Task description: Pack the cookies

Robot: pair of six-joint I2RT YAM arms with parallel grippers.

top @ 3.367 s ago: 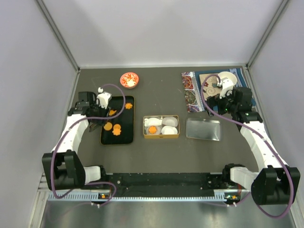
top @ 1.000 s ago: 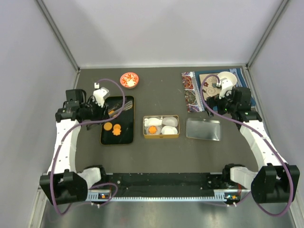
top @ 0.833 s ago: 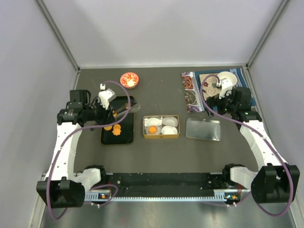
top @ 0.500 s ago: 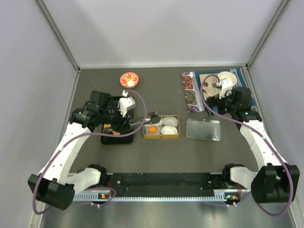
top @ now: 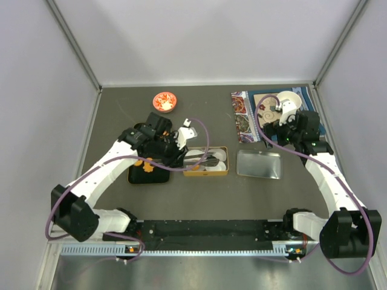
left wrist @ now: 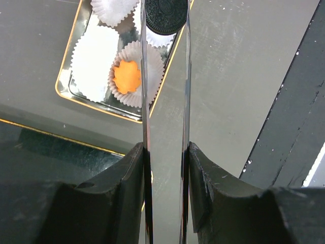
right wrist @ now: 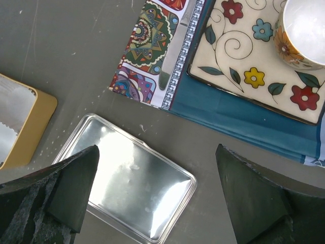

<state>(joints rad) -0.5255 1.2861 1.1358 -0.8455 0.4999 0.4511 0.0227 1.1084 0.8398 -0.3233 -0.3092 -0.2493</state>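
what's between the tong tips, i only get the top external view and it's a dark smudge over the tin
Observer: The left wrist view shows a dark round embossed disc pinched between the tips of the tongs, above the rim of the gold tin.
Operator: any cookie in the tin yet
Observer: Yes, one orange flower-shaped cookie lies in a white paper cup there.
Operator: and the right gripper
Observer: In the right wrist view, the right gripper has its fingers spread wide with nothing between them, above the silver lid.
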